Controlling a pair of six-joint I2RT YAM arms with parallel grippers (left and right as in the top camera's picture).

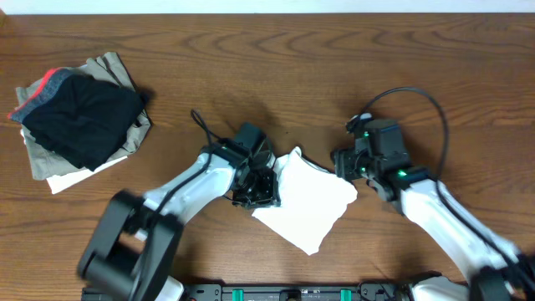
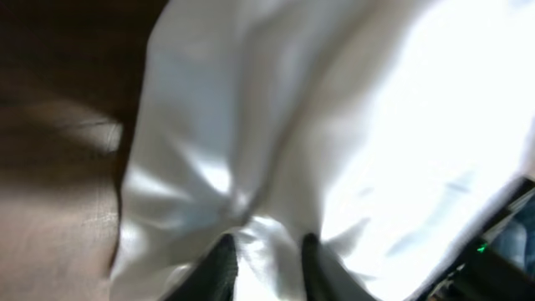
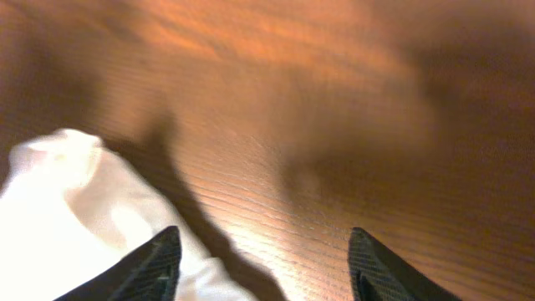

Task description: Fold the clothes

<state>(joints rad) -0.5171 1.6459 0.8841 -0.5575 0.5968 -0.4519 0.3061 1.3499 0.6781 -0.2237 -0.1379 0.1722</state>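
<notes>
A white cloth [image 1: 311, 203] lies crumpled at the table's front middle. My left gripper [image 1: 257, 186] sits on its left edge, its fingers slightly open around a fold of the white cloth [image 2: 267, 247]. My right gripper [image 1: 344, 160] hovers at the cloth's upper right corner. Its fingers [image 3: 263, 251] are spread wide with bare wood between them, and the white cloth [image 3: 75, 217] lies under its left finger.
A pile of clothes [image 1: 82, 117] sits at the far left: a black garment with a red waistband on top of olive and white pieces. The wooden table [image 1: 334, 67] stretches across the back.
</notes>
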